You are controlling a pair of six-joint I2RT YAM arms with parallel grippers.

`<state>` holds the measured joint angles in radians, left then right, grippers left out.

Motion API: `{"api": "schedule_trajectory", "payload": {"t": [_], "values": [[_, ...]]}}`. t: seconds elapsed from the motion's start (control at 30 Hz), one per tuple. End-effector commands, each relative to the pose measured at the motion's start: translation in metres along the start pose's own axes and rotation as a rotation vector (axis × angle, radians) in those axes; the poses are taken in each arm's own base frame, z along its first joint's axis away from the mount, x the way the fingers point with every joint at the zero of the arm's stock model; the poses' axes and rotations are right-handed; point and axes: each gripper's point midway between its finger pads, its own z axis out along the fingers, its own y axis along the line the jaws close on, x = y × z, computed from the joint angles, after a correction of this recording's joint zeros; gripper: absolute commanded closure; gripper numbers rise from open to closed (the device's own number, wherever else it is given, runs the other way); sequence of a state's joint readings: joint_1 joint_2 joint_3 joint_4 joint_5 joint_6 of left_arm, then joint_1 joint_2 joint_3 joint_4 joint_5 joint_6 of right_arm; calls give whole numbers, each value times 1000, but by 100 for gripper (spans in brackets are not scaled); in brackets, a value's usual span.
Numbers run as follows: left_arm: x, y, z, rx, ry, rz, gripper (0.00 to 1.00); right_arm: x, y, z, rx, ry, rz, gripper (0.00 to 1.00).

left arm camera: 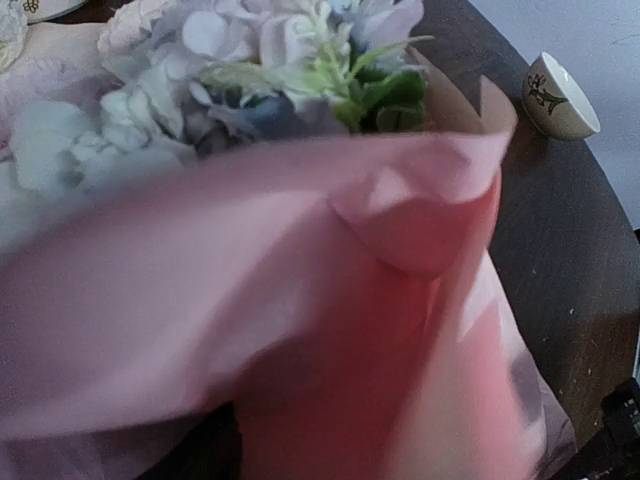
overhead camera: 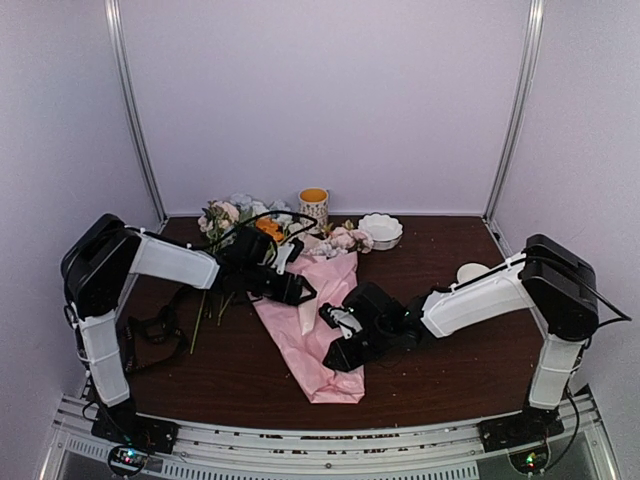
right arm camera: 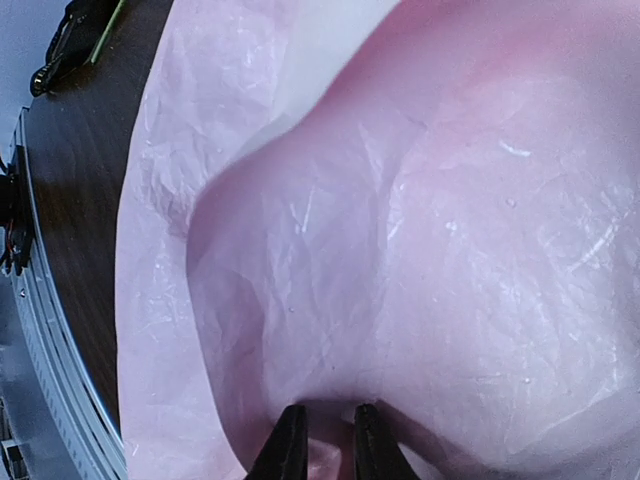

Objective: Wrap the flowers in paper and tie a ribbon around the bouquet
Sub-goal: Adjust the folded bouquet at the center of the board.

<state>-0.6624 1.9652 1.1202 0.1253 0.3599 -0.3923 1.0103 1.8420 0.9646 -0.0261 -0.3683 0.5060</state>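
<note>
Pink paper (overhead camera: 318, 345), one sheet, lies mid-desk (overhead camera: 450, 360), rolled loosely round the flowers (left arm camera: 250, 60), whose blooms point to the far edge. Your right gripper (right arm camera: 327, 445) pinches a fold of it low on the cone, likely so the wrap cannot unroll. Your left gripper (overhead camera: 287, 288) sits at the wide end; its jaws are apart. One ribbon (overhead camera: 152, 328) lies unused near the left edge, among loose stems (overhead camera: 203, 320). One mug (overhead camera: 314, 207) and one bowl (overhead camera: 380, 230) stand by the far edge.

No legible text or markings
</note>
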Motion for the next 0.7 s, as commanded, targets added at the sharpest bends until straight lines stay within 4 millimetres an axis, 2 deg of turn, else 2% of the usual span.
{"api": "schedule_trajectory", "payload": {"t": [0.0, 0.1, 0.27, 0.47, 0.67], "values": [[-21, -6, -35, -11, -70, 20, 28, 2, 6, 10, -36, 17, 26, 83], [-26, -14, -52, 2, -103, 19, 23, 2, 5, 11, -33, 18, 27, 83], [-11, -15, -47, -5, -54, 9, 18, 5, 3, 15, -24, 30, 31, 83], [-8, -44, -45, -33, -42, 136, 14, 2, 3, 14, -15, 20, 38, 82], [-1, -54, -57, -65, -59, 189, 12, -3, 6, 12, -21, 4, 42, 82]]}}
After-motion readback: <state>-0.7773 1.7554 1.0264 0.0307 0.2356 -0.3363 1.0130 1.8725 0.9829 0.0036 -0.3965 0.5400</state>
